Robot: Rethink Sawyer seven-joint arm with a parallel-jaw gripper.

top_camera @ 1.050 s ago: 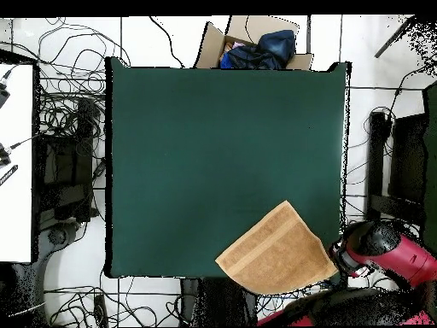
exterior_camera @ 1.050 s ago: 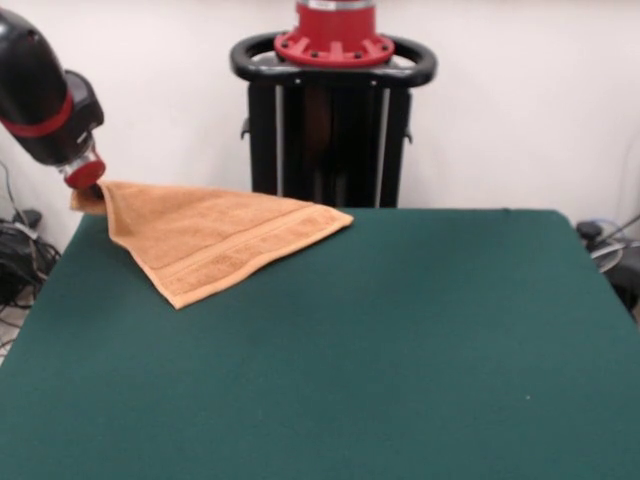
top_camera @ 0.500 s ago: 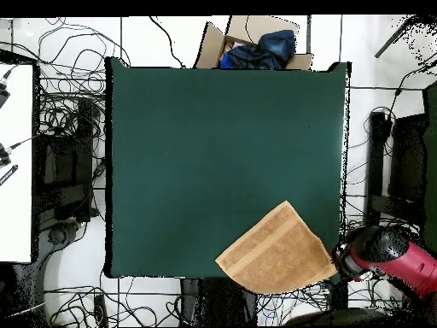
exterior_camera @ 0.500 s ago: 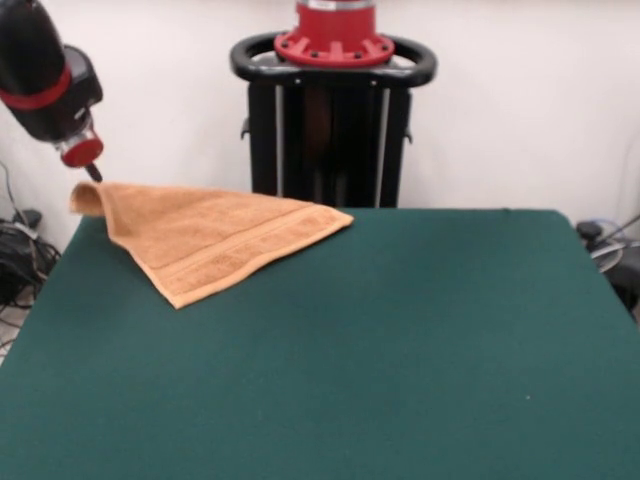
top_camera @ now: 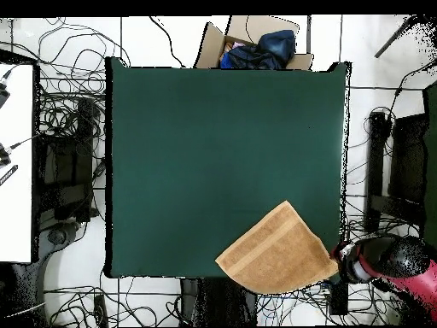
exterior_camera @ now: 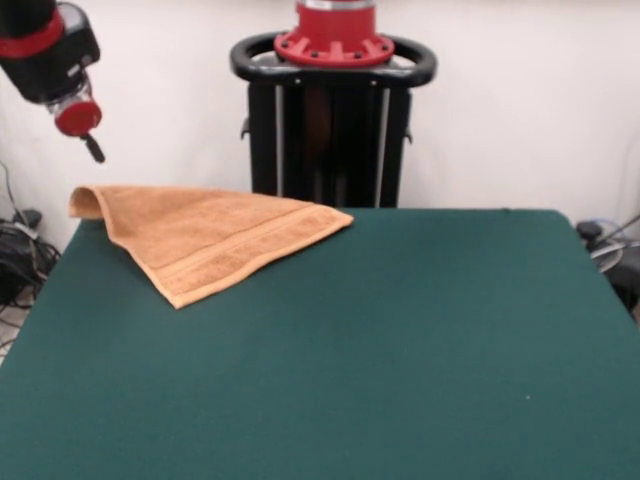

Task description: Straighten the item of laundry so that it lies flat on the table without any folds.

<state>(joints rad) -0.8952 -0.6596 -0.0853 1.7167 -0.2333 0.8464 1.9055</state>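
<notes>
The item of laundry (exterior_camera: 205, 235), an orange-tan towel, lies at the far left corner of the green table (exterior_camera: 400, 340). Its left tip curls up and sticks out past the table's edge. Seen from overhead, the towel (top_camera: 275, 249) sits skewed at the bottom right corner of the table (top_camera: 222, 145) and overhangs the bottom edge. My gripper (exterior_camera: 93, 148) hangs open in the air above the towel's curled left tip, clear of the cloth and holding nothing. From overhead the gripper (top_camera: 342, 259) is just off the towel's right corner, beyond the table edge.
The black pedestal frame (exterior_camera: 333, 120) stands behind the table's far edge. A cardboard box (top_camera: 256, 47) with blue cloth sits beyond the table's top edge in the overhead view. Cables cover the floor around the table, and a white surface (top_camera: 15, 162) lies at the left.
The gripper was on the towel's curled corner a second ago. It has let go and risen straight up. The towel stays where it was.
</notes>
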